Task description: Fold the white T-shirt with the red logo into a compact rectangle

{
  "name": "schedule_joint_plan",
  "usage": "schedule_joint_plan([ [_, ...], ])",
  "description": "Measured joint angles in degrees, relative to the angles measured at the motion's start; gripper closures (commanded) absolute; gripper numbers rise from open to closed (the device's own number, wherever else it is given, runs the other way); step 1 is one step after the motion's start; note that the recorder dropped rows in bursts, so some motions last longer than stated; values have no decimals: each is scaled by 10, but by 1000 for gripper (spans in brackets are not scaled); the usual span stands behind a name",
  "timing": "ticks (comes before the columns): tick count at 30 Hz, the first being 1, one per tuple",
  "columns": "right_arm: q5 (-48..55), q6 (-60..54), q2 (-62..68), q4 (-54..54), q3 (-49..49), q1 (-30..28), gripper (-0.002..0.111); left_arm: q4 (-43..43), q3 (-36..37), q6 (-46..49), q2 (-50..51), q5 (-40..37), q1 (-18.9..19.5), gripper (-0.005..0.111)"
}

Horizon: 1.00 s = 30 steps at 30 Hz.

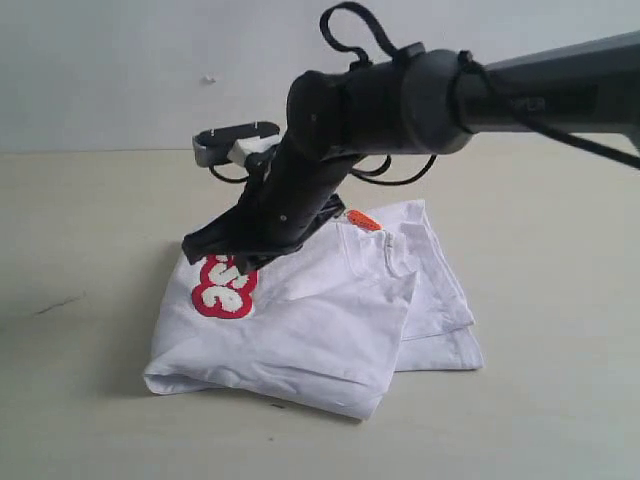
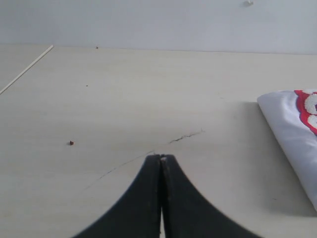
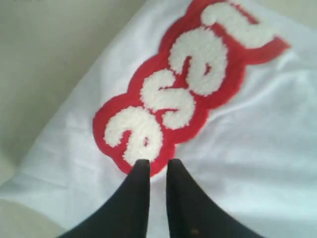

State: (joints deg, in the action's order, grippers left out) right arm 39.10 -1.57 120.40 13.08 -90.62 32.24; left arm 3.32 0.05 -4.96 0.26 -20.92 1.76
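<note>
The left gripper [image 2: 161, 158] was fully closed and held nothing. It stood over the bare table [image 2: 99, 99], apart from the shirt's folded edge. The white T-shirt [image 1: 320, 320] lay folded in layers at the middle of the table. The red logo [image 1: 225, 292] faced up on the shirt's left part and was partly covered by the right arm [image 1: 400, 100]. The right gripper [image 3: 157, 163] had its jaws slightly parted, with no cloth between them. Its tips sat at the end of the logo. The orange tag [image 1: 365, 220] showed at the collar, just right of the arm.
</note>
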Motion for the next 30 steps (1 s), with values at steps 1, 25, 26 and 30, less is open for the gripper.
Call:
schedule_joint_plan([
  [1, 4, 16, -9, -23, 0, 0, 91, 0, 0, 0, 0, 0, 0, 107],
  [25, 2, -79, -7, 44, 97, -222, 46, 0, 0, 0, 0, 0, 0, 107],
  [26, -5, -85, 0, 49, 97, -222, 46, 0, 0, 0, 0, 0, 0, 107],
  [30, -16, -142, 20, 108, 97, -222, 46, 0, 0, 0, 0, 0, 0, 107],
])
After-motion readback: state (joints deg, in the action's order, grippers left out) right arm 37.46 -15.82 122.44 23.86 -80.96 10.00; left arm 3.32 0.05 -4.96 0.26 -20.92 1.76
